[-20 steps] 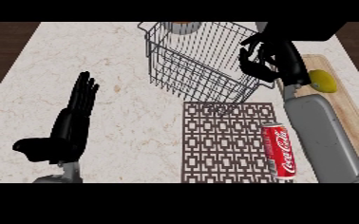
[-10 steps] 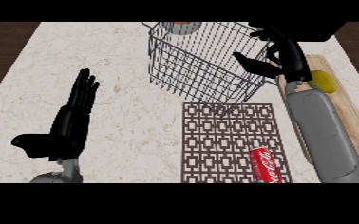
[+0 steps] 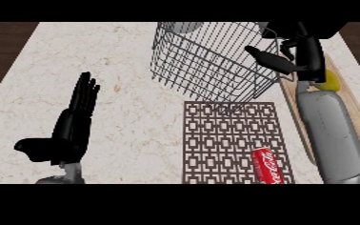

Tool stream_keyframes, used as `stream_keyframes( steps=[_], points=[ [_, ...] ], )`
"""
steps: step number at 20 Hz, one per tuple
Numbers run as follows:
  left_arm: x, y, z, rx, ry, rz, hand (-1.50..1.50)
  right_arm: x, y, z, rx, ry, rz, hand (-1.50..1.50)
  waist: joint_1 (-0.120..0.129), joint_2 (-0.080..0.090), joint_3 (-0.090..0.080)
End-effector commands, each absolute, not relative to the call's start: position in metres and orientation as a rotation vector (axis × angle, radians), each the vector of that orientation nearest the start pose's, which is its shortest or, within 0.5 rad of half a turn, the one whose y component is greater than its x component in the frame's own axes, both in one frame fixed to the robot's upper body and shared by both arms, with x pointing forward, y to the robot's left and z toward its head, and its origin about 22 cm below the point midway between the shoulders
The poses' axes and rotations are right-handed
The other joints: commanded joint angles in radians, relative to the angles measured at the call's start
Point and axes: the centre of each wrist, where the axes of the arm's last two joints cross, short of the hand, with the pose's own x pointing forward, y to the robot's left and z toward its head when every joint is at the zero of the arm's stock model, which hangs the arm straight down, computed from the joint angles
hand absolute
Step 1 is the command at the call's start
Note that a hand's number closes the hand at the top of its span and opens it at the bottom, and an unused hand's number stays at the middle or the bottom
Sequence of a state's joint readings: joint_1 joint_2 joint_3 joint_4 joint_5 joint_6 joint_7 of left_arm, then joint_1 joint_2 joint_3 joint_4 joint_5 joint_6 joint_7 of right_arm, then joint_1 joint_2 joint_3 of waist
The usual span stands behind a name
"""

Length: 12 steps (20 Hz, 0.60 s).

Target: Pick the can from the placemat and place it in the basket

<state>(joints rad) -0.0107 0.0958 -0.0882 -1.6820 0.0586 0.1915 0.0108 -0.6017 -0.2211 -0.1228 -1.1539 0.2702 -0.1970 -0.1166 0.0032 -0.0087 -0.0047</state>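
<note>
Raised the right hand point(image 3: 292, 47) higher and farther right over the last second, up against the right rim of the wire basket point(image 3: 211, 62). Closes it on that rim, thumb spread toward the wires. Keeps the left hand point(image 3: 74, 124) resting at the lower left on the marble counter point(image 3: 119, 76), fingers straight and pointing up, released. Has not picked up the red cola can point(image 3: 268, 166), lying on its side near the lower right corner of the brown patterned placemat point(image 3: 225, 133), well apart from both hands and outside the basket. Shows a yellow fruit point(image 3: 329, 80) on the wooden cutting board point(image 3: 290, 95) beside the right forearm.
</note>
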Motion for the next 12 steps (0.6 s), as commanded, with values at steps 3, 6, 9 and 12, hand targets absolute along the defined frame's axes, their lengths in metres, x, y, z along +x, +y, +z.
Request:
stream_keyframes(
  steps=[3,6,9,12],
  points=[
    [0.252,0.222,0.027,0.092,-1.668,0.060,0.00,0.382,-0.292,0.112,-0.606,-1.824,0.128,-1.50,-0.001,0.010,0.005],
    [0.241,0.235,0.030,0.100,-1.685,0.053,0.00,0.359,-0.337,0.097,-0.593,-1.789,0.004,-1.50,-0.005,0.008,0.005],
    [0.243,0.234,0.036,0.110,-1.664,0.054,0.00,0.361,-0.362,0.105,-0.512,-1.798,-0.089,-1.50,-0.002,0.010,0.005],
    [0.243,0.225,0.011,0.080,-1.686,0.047,0.00,0.354,-0.387,0.111,-0.479,-1.835,-0.084,-1.50,-0.003,0.010,0.005]
  ],
)
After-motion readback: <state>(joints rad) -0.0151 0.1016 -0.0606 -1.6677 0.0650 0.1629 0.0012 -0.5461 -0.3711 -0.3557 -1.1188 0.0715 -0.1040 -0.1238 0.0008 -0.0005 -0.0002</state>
